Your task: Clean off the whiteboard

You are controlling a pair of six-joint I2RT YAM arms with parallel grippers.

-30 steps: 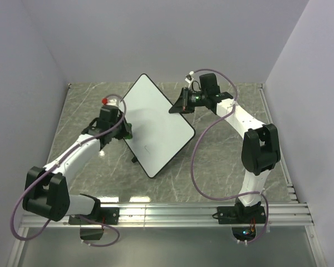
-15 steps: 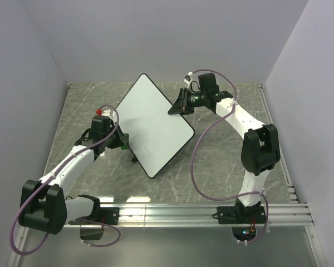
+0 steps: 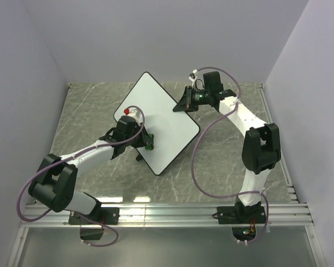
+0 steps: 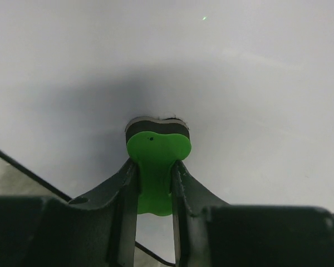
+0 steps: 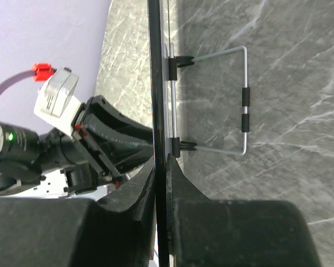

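The whiteboard [image 3: 156,119] stands tilted on the table, a large white board with a thin black rim. My left gripper [image 3: 146,140] is shut on the green eraser [image 4: 156,161], whose dark felt end presses on the board's white face [image 4: 239,83] near its lower left edge. My right gripper [image 3: 185,104] is shut on the board's right edge, seen edge-on in the right wrist view [image 5: 156,83]. The board's wire stand [image 5: 242,100] shows behind it. No marks show on the board.
Grey marble table [image 3: 83,111] with purple walls at the left, back and right. An aluminium rail [image 3: 167,214] runs along the near edge. The left arm [image 5: 72,150] shows past the board in the right wrist view.
My left gripper has swung right with the eraser, from beside the board's left edge onto its lower face. The small mark seen earlier no longer shows. The board has shifted slightly.
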